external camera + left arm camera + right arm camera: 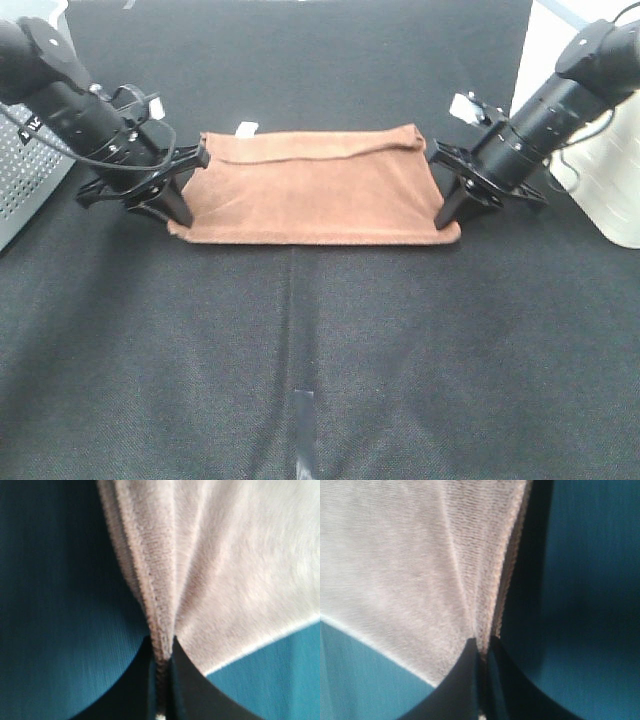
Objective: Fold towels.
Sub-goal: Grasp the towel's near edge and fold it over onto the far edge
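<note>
Pinching each short end: left gripper (161,652) is clamped on a bunched hem and right gripper (481,647) likewise on the opposite end. The reddish-brown towel (315,190) spans between them, flat on the black table cover (320,360). Its white tag (245,127) sits just beyond the left gripper. Judgement: the towel looks doubled lengthwise, so the first fold is done and the crosswise folds remain.
</note>
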Tool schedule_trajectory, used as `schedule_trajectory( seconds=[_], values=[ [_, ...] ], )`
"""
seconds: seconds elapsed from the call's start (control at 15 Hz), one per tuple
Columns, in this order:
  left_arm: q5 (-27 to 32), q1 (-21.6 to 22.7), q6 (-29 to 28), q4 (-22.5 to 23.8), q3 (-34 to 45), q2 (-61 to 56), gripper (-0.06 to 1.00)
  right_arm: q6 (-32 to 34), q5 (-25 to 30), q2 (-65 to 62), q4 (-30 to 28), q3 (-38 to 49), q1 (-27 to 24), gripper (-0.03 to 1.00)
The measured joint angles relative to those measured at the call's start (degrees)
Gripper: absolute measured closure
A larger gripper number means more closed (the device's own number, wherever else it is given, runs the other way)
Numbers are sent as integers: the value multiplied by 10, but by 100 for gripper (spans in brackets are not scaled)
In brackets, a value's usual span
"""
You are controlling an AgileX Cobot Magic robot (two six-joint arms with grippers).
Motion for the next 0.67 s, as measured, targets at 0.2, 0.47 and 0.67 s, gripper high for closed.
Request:
schedule_trajectory(
  seconds=[0.2,0.47,0.67],
  values=[
    [1,0,0,10,103,-47,93,-6,-22,-54,-1,101,0,97],
    [-1,-1,0,10,138,-78,93,-20,-28,-71,0,131,0,97],
    [-1,-2,-14,15,113,-82,93,-20,-19,-75,1,101,0,97]
  ],
)
